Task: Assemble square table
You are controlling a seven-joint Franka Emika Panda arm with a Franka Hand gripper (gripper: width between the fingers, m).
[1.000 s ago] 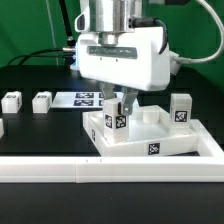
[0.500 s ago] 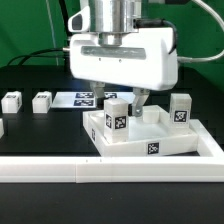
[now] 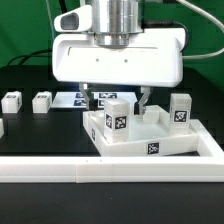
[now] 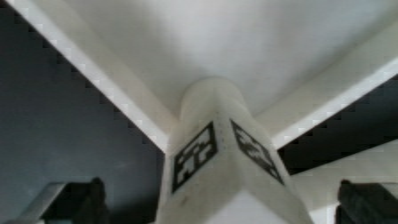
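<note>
White legs lie on the black table (image 3: 45,140)

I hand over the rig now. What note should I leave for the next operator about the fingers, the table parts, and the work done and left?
Gripper: open, fingers either side of the front leg, not gripping it.
Table top sits in the border rail corner.
Done: front leg and rear leg stand upright on the top.
Left: first loose leg and second loose leg, at the exterior view's left.
</note>
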